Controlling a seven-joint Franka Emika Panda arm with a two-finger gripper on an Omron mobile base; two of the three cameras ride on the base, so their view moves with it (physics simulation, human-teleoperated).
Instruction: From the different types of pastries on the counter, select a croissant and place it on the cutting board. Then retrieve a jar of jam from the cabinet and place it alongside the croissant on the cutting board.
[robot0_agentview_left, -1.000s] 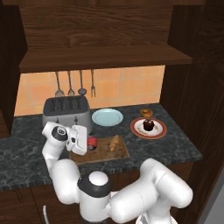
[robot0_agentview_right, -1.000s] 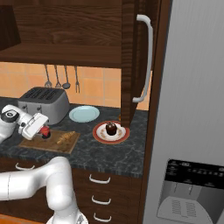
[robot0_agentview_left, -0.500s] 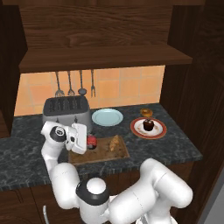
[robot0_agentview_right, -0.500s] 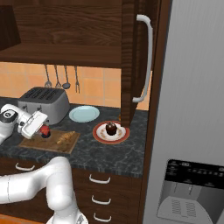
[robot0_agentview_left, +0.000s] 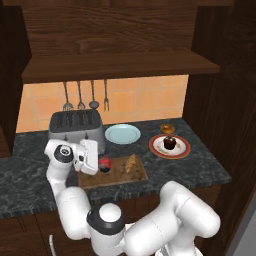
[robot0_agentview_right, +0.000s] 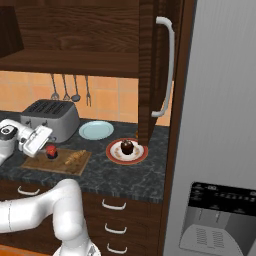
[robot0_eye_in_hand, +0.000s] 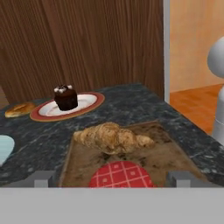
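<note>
Jaws of the two-finger gripper (robot0_eye_in_hand: 112, 177) are seen spread wide in the hand view, with the red checked lid of the small jar of jam (robot0_eye_in_hand: 120, 174) lying between the two finger tips and touched by neither. Just beyond it the golden-brown crescent croissant (robot0_eye_in_hand: 112, 136) rests on the brown wooden cutting board (robot0_eye_in_hand: 170, 151). Farther back, the dark round chocolate pastry (robot0_eye_in_hand: 66, 97) sits on a red-rimmed plate (robot0_eye_in_hand: 89, 103), and a small golden round pastry (robot0_eye_in_hand: 19, 109) lies beside that plate on the dark speckled stone counter (robot0_eye_in_hand: 127, 100).

From the left base view, the gripper (robot0_agentview_left: 99, 162) is held low over the near left part of the cutting board (robot0_agentview_left: 137, 176), with the jar (robot0_agentview_left: 105, 164) right at its tip and the croissant (robot0_agentview_left: 130, 163) near.

From the right base view, the jar (robot0_agentview_right: 51, 151) stands on the board (robot0_agentview_right: 75, 167), beside the croissant (robot0_agentview_right: 74, 157).

It is judged that the release of the jar is in hand. For the next move, a clean retreat is called for, without the jar being knocked.
</note>
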